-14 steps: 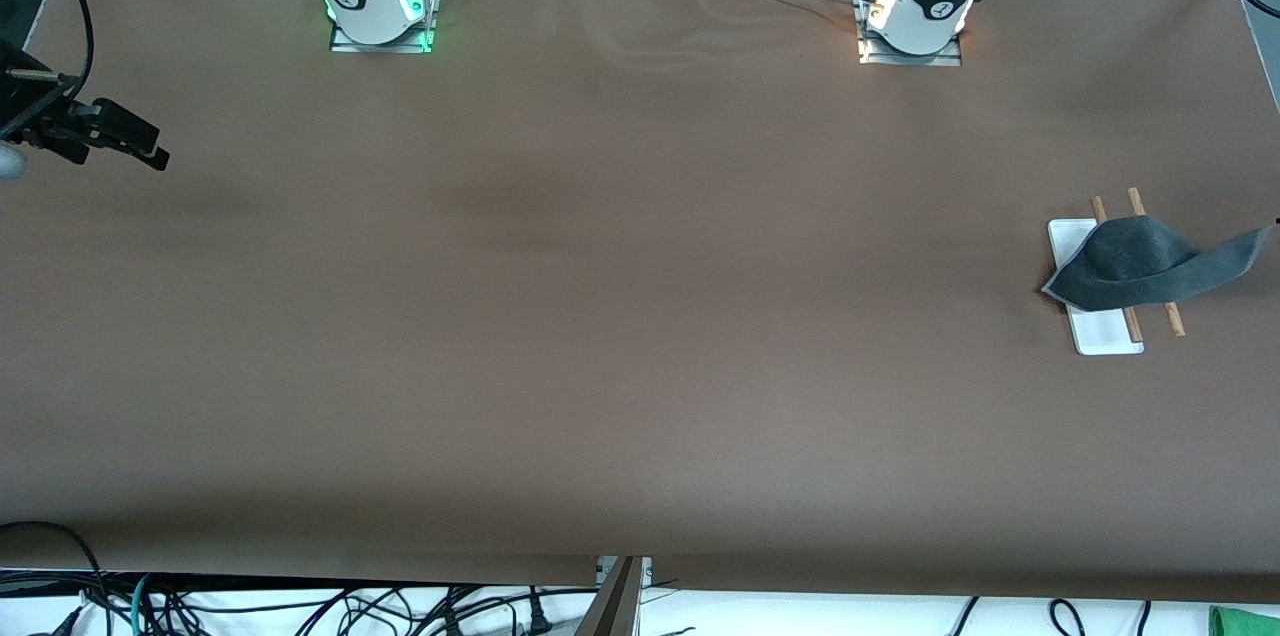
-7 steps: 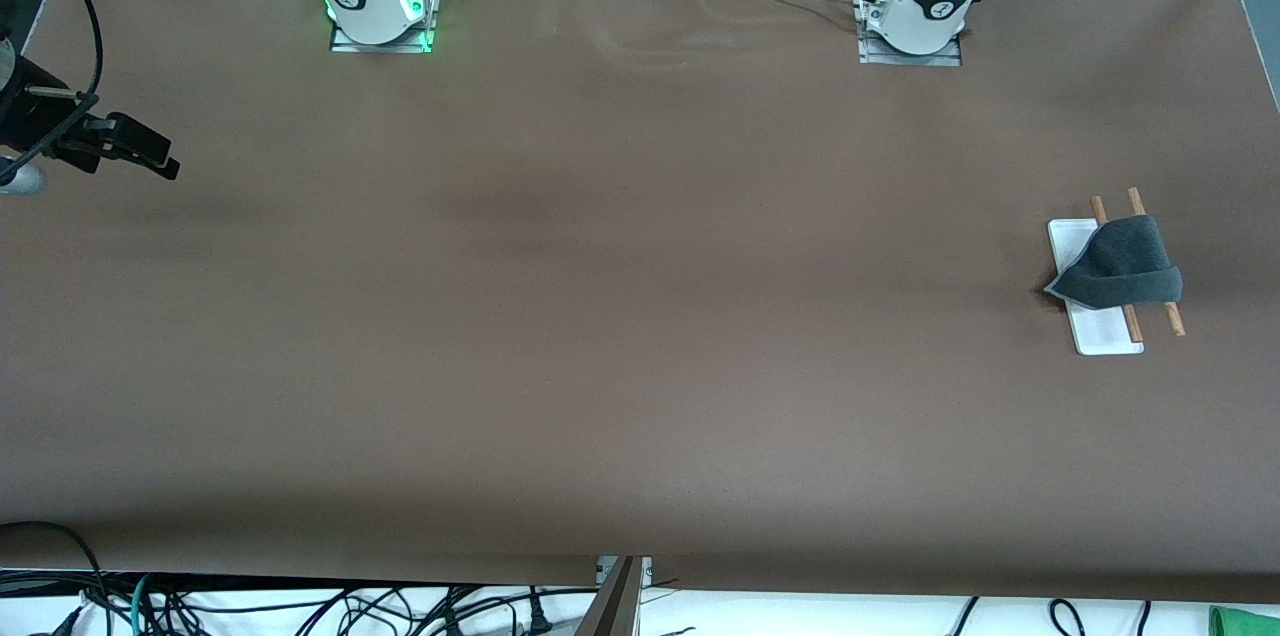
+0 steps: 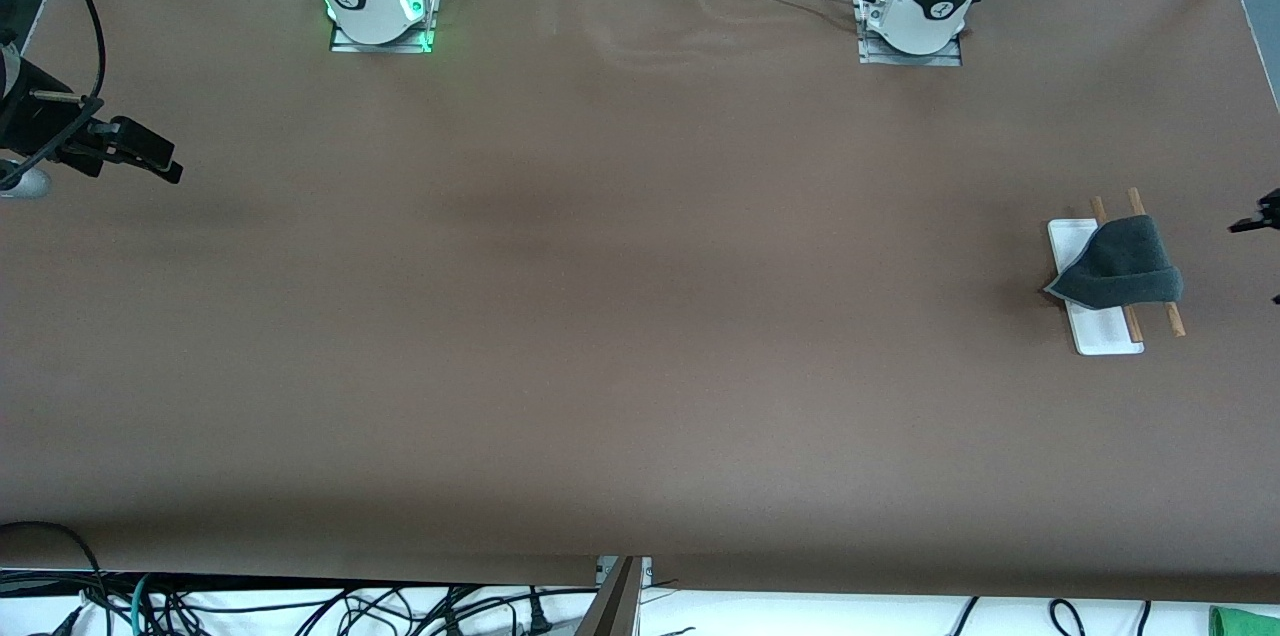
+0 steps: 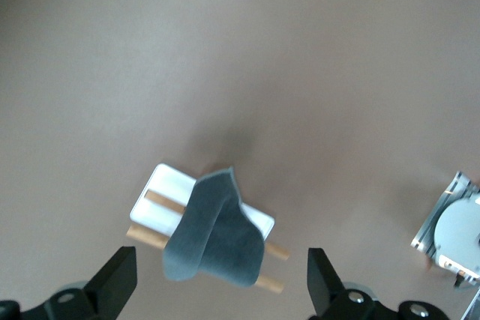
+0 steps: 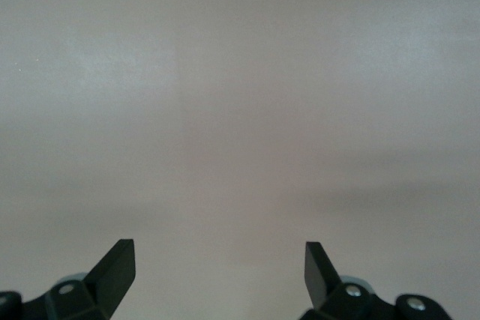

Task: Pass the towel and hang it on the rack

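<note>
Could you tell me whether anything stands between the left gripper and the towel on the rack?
Nothing visible does. The towel lies draped over the rack, and the open left gripper is above it with only bare table around.

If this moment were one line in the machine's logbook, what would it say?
towel: draped over rack rods | left hand: open, above rack, empty | right hand: open, empty, waiting
</note>
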### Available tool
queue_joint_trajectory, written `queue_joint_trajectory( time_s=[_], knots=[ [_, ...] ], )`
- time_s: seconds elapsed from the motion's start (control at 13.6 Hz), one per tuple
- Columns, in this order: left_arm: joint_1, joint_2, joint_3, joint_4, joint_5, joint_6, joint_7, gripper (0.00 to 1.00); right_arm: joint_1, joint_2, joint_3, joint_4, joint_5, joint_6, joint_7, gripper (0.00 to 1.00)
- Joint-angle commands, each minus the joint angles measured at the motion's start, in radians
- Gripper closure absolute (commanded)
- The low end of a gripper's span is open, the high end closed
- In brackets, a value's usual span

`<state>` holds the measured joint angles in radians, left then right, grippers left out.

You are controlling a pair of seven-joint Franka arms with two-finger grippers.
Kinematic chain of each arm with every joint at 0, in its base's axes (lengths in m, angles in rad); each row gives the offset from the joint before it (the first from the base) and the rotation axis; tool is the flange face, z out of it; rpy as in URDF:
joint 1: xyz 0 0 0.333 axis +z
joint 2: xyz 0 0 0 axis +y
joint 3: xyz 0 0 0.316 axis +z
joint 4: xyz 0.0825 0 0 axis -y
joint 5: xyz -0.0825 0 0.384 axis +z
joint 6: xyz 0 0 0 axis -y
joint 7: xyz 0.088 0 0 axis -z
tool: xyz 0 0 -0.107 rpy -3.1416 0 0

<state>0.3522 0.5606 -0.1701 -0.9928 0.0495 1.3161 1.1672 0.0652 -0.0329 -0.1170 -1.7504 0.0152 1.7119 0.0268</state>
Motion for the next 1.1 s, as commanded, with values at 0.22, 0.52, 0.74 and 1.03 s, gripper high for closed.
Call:
queue_joint_trajectory(
  time_s=[0.22, 0.52, 0.74, 1.03],
  knots=[
    [-0.191, -0.011, -0.002, -0.015, 0.012, -0.025, -0.354, 0.0, -0.015, 0.008, 0.014, 0.02, -0.008, -0.005, -0.005, 0.0],
    [-0.346, -0.092, 0.014, -0.117, 0.009, 0.001, -0.62, 0.0, -0.015, 0.008, 0.014, 0.019, -0.008, -0.005, -0.005, 0.0],
    [-0.381, -0.295, 0.014, -0.414, 0.003, 0.228, -0.915, 0.0, -0.015, 0.008, 0.014, 0.019, -0.006, -0.005, -0.005, 0.0],
    [-0.371, -0.436, 0.021, -0.636, -0.03, 0.458, -1.058, 0.0, -0.018, 0.008, 0.014, 0.019, -0.004, -0.005, -0.007, 0.0]
  ],
)
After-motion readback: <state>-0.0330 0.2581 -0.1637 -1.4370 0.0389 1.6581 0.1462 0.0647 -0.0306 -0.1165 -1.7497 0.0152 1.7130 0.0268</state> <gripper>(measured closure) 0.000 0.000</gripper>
